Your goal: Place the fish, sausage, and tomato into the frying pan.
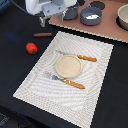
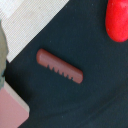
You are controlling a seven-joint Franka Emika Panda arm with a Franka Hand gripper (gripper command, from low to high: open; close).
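Observation:
The reddish-brown sausage [image 1: 43,35] lies on the dark table left of the placemat's far corner, and fills the middle of the wrist view [image 2: 60,66]. The red tomato [image 1: 31,48] sits on the table nearer than the sausage; its edge shows in the wrist view [image 2: 117,20]. The grey-blue frying pan [image 1: 91,19] stands on the pink board at the back, with a small white shape in it that looks like the fish [image 1: 90,16]. My gripper [image 1: 50,19] hangs above and just behind the sausage, apart from it, open and empty.
A white placemat [image 1: 95,75] holds a beige bowl [image 1: 67,66] and two pieces of brown-handled cutlery, one [image 1: 86,58] beyond it and one [image 1: 73,83] nearer. On the pink board [image 1: 107,27] are a dark pot [image 1: 71,14], a flat black circle and a beige bowl [image 1: 123,17].

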